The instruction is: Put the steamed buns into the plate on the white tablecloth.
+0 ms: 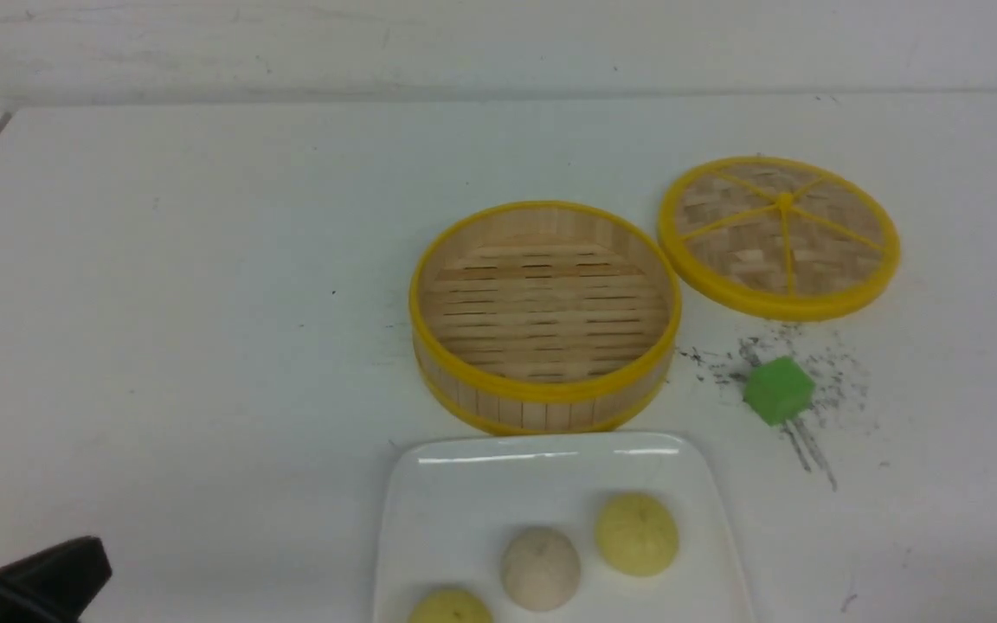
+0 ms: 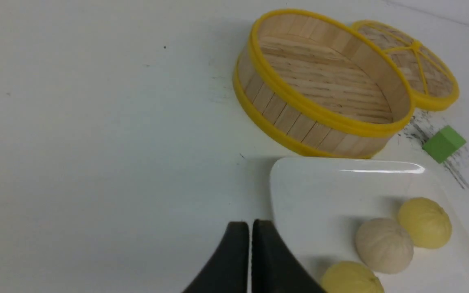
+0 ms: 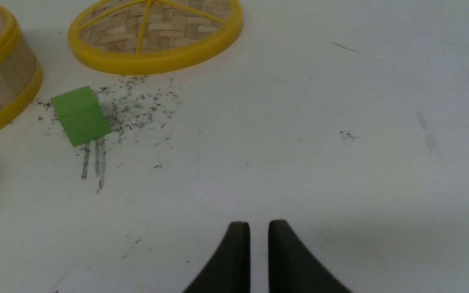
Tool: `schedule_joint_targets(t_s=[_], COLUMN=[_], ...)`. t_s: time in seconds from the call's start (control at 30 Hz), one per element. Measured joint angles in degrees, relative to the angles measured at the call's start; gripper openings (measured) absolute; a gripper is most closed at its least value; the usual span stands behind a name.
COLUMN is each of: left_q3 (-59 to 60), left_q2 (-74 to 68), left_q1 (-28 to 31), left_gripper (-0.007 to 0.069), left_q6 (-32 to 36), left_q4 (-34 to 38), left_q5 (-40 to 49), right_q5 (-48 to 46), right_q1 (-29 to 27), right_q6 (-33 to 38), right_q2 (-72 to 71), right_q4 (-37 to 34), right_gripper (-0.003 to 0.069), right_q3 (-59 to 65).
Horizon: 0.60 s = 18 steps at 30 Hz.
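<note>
Evidently all three steamed buns already sit on the white plate [image 1: 442,452], so any coming move probably asks only for withdrawing or a small tidy-up. From the left jaws the buns lie to the right, and the left arm [image 1: 48,578] seems the nearer one, since its wrist camera catches them while the right one does not. Its fingertips [image 2: 250,224] are pressed together, pinching nothing; the right arm's fingertips [image 3: 259,224] stand slightly spread, with only a slim gap and nothing between.

Being round, the buns offer no long axis, though they make a slanting row: a pale yellow bun [image 1: 451,608] near left, a beige bun [image 1: 541,568] in the middle, another yellow bun [image 1: 637,534] far right. Their skins look matte against the glossy plate. Beyond it are the slatted bamboo basket [image 1: 546,414], the woven lid [image 1: 736,251] and a green cube [image 1: 779,390] on the scuffed white surface [image 1: 204,346].
</note>
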<state>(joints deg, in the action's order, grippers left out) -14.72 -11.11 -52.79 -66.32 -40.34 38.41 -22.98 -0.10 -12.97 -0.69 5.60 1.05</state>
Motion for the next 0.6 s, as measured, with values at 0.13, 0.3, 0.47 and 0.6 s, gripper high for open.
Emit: schedule_joint_targets(t_s=[0.13,0.3,0.47,0.6], left_q3=[3.02,4.41,6.04,7.32], left_q2=[9.45,11.84,11.84,11.84], left_q1=[0.00,0.43,8.59,19.50], left_gripper=[0.0042,0.0051,0.0055,0.0057], left_q6=[5.82,17.87,36.28,46.10], left_q4=[6.49,17.36,27.18,30.14], left_q5=[0.54,-4.85,-13.13,-15.42], right_q5=[0.00,0.00,0.00,0.00], right_q1=[0.00,0.00,0.00,0.00], right_q6=[0.00,0.00,0.00,0.00], right_q2=[0.00,0.00,0.00,0.00], right_q4=[0.00,0.00,0.00,0.00], right_gripper=[0.0093,0.0095,0.0099,0.0103], right_q3=[0.00,0.00,0.00,0.00])
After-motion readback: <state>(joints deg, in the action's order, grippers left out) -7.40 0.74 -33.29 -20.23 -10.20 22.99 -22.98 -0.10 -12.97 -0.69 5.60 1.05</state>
